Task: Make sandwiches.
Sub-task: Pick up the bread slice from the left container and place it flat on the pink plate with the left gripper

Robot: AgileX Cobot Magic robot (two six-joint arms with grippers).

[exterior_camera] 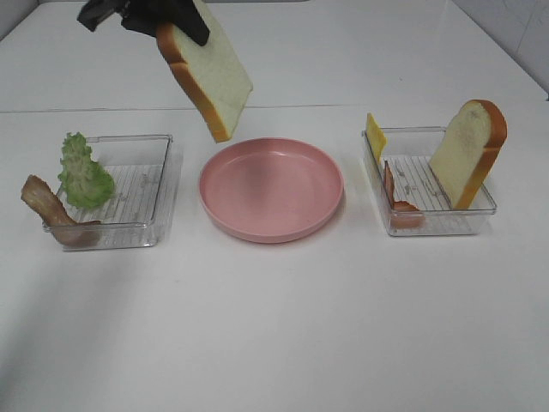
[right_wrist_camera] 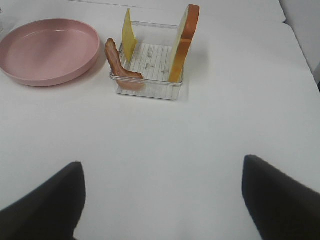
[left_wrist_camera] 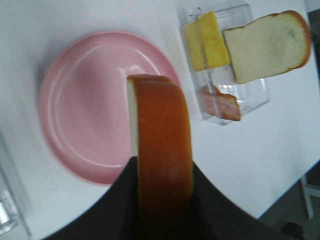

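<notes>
My left gripper (exterior_camera: 176,26) is shut on a white bread slice (exterior_camera: 210,73) with orange-brown crust and holds it in the air above the far left rim of the round pink plate (exterior_camera: 271,189). The left wrist view shows the slice's crust (left_wrist_camera: 162,145) between the jaws, over the plate (left_wrist_camera: 85,115). A second bread slice (exterior_camera: 467,154) leans upright in the right clear tray (exterior_camera: 429,184) with a yellow cheese slice (exterior_camera: 375,136) and a bacon strip (exterior_camera: 396,197). Lettuce (exterior_camera: 83,172) and bacon (exterior_camera: 51,210) stand in the left clear tray (exterior_camera: 129,193). My right gripper (right_wrist_camera: 162,200) is open and empty, over bare table, well short of the right tray (right_wrist_camera: 150,65).
The white table reaches to a seam behind the trays. In the left wrist view bare table lies close by the right tray.
</notes>
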